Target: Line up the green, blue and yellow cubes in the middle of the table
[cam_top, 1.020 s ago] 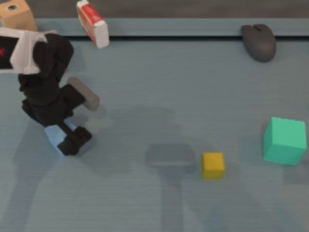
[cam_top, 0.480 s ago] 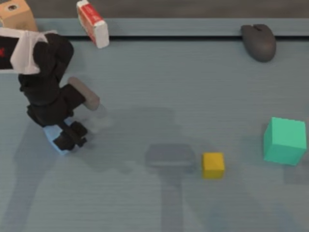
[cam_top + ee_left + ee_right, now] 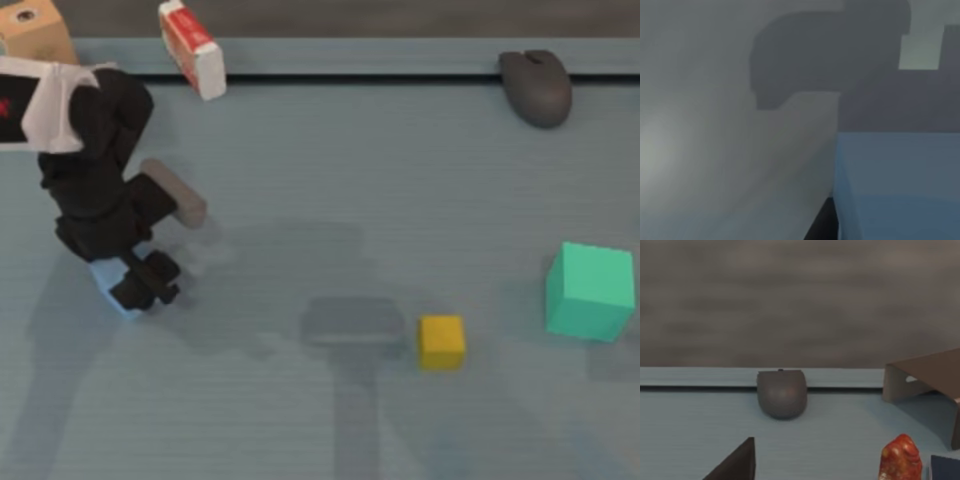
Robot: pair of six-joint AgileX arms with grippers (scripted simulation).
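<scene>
Table (image 3: 330,170): the broad smooth grey-blue surface carries everything; its middle, where the row is to stand, holds only the yellow cube so far.
Left arm: it reaches down over the table's left side, wrist bent so the left gripper (image 3: 145,283) comes onto the blue cube from above, judged the pose for a pickup.
Green cube (image 3: 590,291): the largest cube, teal, sits near the right edge, well apart from the yellow one and not yet in line.
Computer mouse (image 3: 537,86): dark grey, at the far right along the dark edge line; it also faces the right wrist camera (image 3: 782,393). Not part of the task.
Red-and-white box (image 3: 192,48): lies tilted at the far edge, out of the working area.
Tan wooden block (image 3: 35,30): at the far left corner, small hole on top, untouched.
Blue cube (image 3: 112,285): light blue, on the table at the left, mostly hidden under the gripper; the left wrist view shows its face (image 3: 900,185) very close.
Yellow cube (image 3: 441,342): smallest, mustard, resting a little right of centre.
Left gripper state: fingers sit around the cube, but whether they press it cannot be told.
Right arm: not seen in the top view, judged parked.
</scene>
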